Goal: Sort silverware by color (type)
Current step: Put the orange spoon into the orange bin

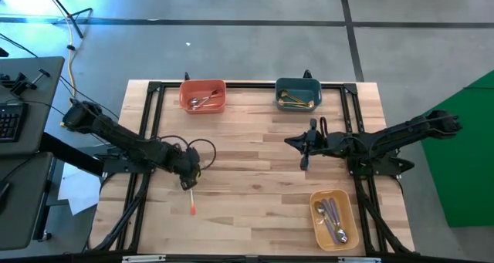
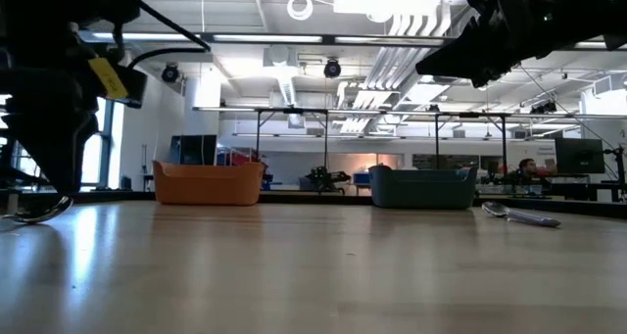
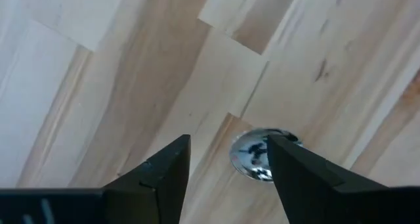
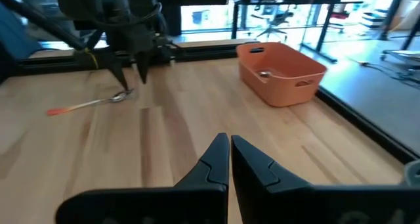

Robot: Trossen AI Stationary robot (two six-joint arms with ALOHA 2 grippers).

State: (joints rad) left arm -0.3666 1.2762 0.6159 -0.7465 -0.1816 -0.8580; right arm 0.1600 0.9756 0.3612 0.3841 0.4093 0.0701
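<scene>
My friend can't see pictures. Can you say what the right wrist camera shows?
The left gripper hangs open over an orange-handled spoon lying on the wooden table. A coral bowl sits farther along, and the right gripper is shut up close.

Robotics lab: ceiling lights [image 2: 294, 3], framed workbenches [image 2: 294, 114], concrete floor [image 1: 255, 47].

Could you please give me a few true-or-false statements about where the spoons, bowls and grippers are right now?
1. One orange-handled spoon lies loose on the table. True.
2. The left gripper is shut on that spoon. False: its fingers stand open around the spoon's bowl.
3. The yellow bowl holds purple-handled spoons. True.
4. The right gripper is open wide. False: its fingers are shut, holding nothing.
5. The teal bowl is empty. False: gold spoons lie in it.
</scene>
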